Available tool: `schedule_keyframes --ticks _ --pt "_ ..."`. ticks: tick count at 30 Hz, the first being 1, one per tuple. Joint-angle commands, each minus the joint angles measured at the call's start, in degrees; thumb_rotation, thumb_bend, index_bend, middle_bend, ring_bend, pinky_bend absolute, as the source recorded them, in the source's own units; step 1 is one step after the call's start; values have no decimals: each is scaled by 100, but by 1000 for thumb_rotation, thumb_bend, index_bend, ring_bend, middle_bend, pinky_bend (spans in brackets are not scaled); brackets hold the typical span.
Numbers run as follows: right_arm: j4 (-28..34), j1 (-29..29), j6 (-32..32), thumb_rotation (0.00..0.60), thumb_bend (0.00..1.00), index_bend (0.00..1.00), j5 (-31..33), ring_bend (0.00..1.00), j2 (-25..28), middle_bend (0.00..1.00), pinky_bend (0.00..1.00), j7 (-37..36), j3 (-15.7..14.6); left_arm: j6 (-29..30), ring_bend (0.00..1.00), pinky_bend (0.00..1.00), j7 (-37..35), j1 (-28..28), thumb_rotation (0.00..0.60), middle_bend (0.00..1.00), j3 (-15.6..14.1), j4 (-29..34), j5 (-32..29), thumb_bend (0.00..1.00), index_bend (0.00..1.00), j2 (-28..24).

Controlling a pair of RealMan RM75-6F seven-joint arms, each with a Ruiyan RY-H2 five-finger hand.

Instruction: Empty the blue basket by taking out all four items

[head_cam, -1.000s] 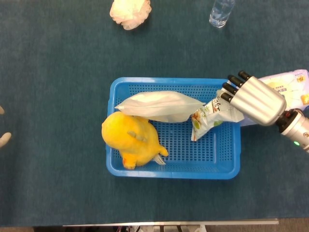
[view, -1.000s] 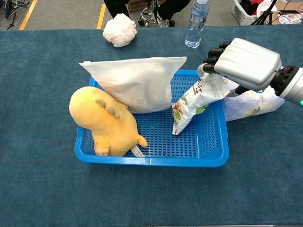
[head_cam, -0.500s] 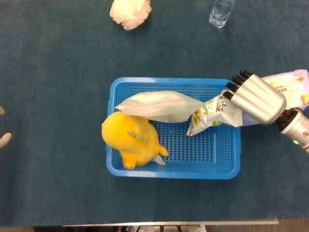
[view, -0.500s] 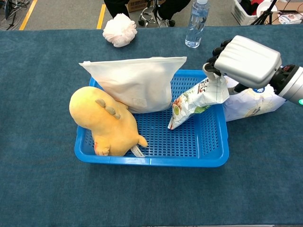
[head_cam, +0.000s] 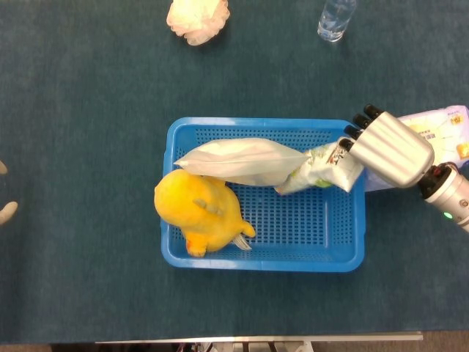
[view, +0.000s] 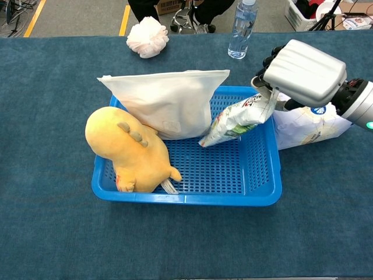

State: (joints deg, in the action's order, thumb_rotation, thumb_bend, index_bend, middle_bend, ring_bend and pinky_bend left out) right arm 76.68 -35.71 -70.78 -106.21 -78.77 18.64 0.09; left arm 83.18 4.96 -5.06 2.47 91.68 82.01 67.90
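Note:
The blue basket (head_cam: 264, 258) (view: 186, 197) holds a yellow plush toy (head_cam: 199, 211) (view: 129, 150) at its left and a white pouch (head_cam: 245, 161) (view: 166, 102) leaning along its back. My right hand (head_cam: 388, 149) (view: 303, 73) grips a green-and-white snack bag (head_cam: 319, 169) (view: 233, 121) by its upper end, lifted and tilted above the basket's right side. A white printed package (head_cam: 440, 132) (view: 306, 125) lies on the table just right of the basket, under the hand. At the left edge of the head view a sliver of my left hand (head_cam: 6, 209) shows.
A cream bath puff (head_cam: 198, 18) (view: 147, 36) and a clear water bottle (head_cam: 335, 18) (view: 240, 29) stand at the back of the dark blue table (head_cam: 88, 110). Chairs and bins lie beyond the table's far edge in the chest view.
My right hand has raised the snack bag, whose lower end swung up and left from hanging into the basket to nearly level against the white pouch.

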Motion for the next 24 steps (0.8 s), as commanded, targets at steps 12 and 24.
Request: schedule_keyframes --ticks 12,24 --pt "-167 57 -330 600 518 797 -45 678 -112 815 606 -248 -11 -16 287 476 -4 3 600 420 2 -18 -18 105 444 21" --pt "621 301 -1309 600 539 817 -295 696 413 833 616 54 258 -15 287 476 41 -3 600 421 8 0 -12 105 444 34"
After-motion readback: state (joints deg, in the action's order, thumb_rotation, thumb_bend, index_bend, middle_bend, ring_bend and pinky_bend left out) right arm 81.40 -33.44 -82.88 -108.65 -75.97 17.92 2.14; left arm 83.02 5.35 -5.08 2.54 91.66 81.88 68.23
